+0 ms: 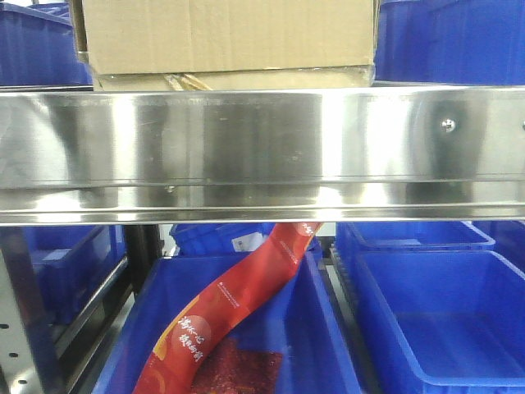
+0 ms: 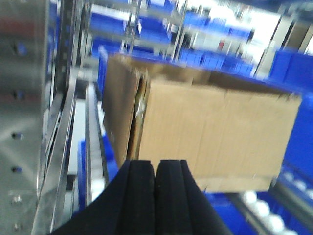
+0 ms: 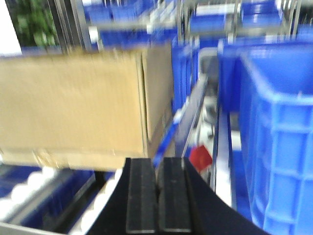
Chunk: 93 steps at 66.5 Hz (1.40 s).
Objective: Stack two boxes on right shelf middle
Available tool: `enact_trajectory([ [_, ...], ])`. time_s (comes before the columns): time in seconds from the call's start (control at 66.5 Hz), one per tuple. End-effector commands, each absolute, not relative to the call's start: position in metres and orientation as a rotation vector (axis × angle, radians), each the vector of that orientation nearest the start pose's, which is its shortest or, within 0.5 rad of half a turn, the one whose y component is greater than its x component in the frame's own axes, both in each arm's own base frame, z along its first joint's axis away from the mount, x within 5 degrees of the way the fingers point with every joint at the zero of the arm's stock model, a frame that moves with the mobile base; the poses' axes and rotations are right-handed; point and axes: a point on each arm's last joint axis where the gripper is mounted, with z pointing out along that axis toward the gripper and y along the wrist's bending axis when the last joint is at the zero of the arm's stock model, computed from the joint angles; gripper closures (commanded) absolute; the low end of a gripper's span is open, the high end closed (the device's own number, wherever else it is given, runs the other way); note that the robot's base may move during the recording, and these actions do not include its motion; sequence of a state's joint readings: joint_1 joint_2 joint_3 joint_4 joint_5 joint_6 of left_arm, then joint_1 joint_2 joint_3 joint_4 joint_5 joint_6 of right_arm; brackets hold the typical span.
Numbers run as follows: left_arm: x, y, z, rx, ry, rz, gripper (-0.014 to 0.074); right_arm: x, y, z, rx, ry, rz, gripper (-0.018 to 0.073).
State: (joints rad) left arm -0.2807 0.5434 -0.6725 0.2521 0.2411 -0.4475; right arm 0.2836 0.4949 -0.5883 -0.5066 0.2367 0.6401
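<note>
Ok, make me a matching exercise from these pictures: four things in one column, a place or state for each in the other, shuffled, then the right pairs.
Things
1. cardboard box
2. red printed packet
3. left gripper
4. steel shelf lip

Places or states
A. fingers pressed together, holding nothing
B. lying in a blue bin under the shelf
C. mirror-like band across the front view, with a bolt head
D. resting on top of the shelf, between blue bins

Pairs: 1-D, 2-B, 3-A, 4-C
</note>
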Motion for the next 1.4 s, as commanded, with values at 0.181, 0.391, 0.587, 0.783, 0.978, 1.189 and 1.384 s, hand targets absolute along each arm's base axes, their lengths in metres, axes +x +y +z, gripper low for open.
enact_trajectory([
  [0.181,0.09,-0.021,0.383,0.006,1.512,-0.355,0.0707,0.083,0.018,0.371,-0.064,1.418,0.291,0.0721],
  [0.391,0.09,-0.021,0.383,0.006,1.512,-0.355,0.0707,0.082,0.019,0.373,-0.07,1.405,0.298,0.0721],
  [0.587,0.09,-0.021,0.383,0.006,1.512,-0.355,0.0707,0.073,0.015,0.365,-0.158,1.397,0.164,0.0721],
  [0.783,0.09,-0.021,0.383,0.006,1.512,-0.355,0.0707,0.062,0.003,0.321,-0.046,1.437,0.036,0.0721],
  [0.978,0.09,-0.021,0.383,0.006,1.512,-0.355,0.0707,0.059,-0.001,0.271,0.019,1.455,-0.01,0.0721],
  [1.189,0.09,-0.021,0.383,0.006,1.512,-0.355,0.0707,0.057,-0.001,0.228,0.02,1.495,-0.01,0.0721],
  [1.384,0.09,-0.021,0.383,0.006,1.512,-0.355,0.0707,0.056,-0.001,0.214,0.027,1.477,0.001,0.0721],
])
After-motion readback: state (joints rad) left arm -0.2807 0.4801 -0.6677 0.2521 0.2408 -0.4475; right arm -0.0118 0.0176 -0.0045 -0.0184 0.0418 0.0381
